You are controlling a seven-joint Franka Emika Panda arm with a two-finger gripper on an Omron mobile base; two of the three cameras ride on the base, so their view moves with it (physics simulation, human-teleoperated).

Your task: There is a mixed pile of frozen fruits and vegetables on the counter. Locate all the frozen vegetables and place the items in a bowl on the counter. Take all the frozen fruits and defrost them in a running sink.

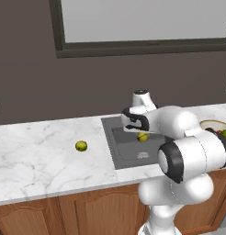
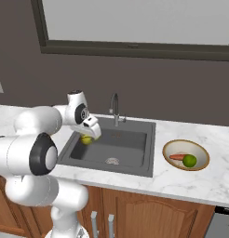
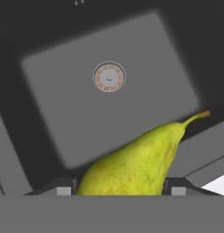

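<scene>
My gripper (image 3: 120,189) is shut on the small yellow-green pear (image 3: 136,168), whose stem points up and to the right in the hand view. It hangs over the left side of the dark grey sink (image 2: 125,146), above the basin floor and its round drain (image 3: 109,77). The base views show the pear (image 1: 142,137) (image 2: 86,140) under the gripper (image 1: 141,133) (image 2: 90,135). The dull yellow-green ball (image 1: 81,146) lies on the counter (image 1: 36,160) left of the sink. The wooden-rimmed bowl (image 2: 186,168) right of the sink holds the carrot (image 2: 178,157) and the bright green ball (image 2: 189,161).
A tall curved faucet (image 2: 115,109) stands at the sink's back edge. A dark wall with a window runs behind the counter. Brown cabinet doors (image 1: 87,213) lie below the counter's front edge.
</scene>
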